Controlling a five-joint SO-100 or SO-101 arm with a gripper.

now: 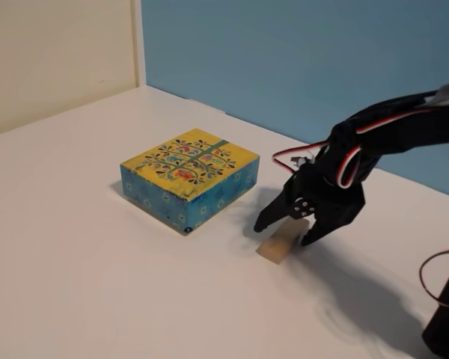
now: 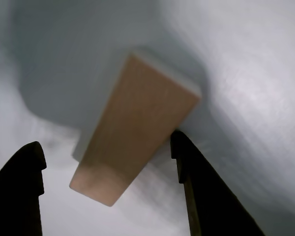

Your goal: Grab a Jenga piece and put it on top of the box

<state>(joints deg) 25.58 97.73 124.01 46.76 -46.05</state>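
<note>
The Jenga piece [image 1: 277,244], a light-tan wooden block, lies flat on the white table to the right of the box [image 1: 191,176]. The box has a yellow floral top and blue sides. My black gripper [image 1: 284,232] is lowered over the block's far end, open, with one finger on each side. In the wrist view the block [image 2: 137,132] lies slantwise between the two dark fingertips [image 2: 19,182], and the right finger stands close against its edge. The gripper [image 2: 107,142] holds nothing.
The white table [image 1: 97,284] meets a blue back wall [image 1: 299,67] and a cream side wall [image 1: 52,52]. Red and white cables [image 1: 352,161] run along the arm. Part of the arm's base [image 1: 445,321] shows at the lower right.
</note>
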